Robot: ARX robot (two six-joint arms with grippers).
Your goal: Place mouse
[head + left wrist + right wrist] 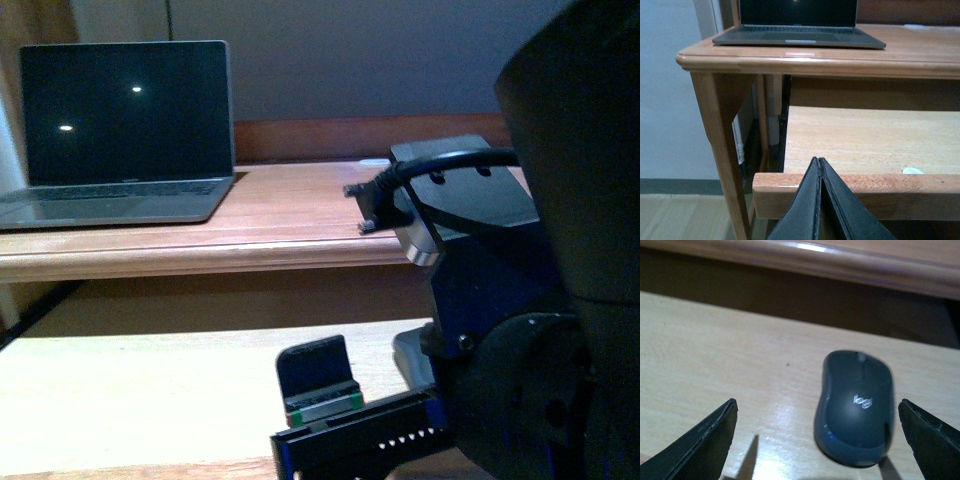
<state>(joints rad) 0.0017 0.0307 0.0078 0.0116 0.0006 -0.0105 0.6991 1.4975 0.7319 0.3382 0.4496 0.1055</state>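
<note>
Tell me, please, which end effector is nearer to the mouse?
Right. The right end effector is open with the mouse between its fingers; the left end effector is shut at the lower shelf's front rail, mouse unseen there.

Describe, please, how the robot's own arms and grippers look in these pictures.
The right arm is a bulky dark blue-black housing carrying a silver-grey box with a black cable. Its black gripper rail bears small white triangles, with a green-and-red strip above. The right gripper and the left gripper both have black, tapering, wedge-shaped fingers.
</note>
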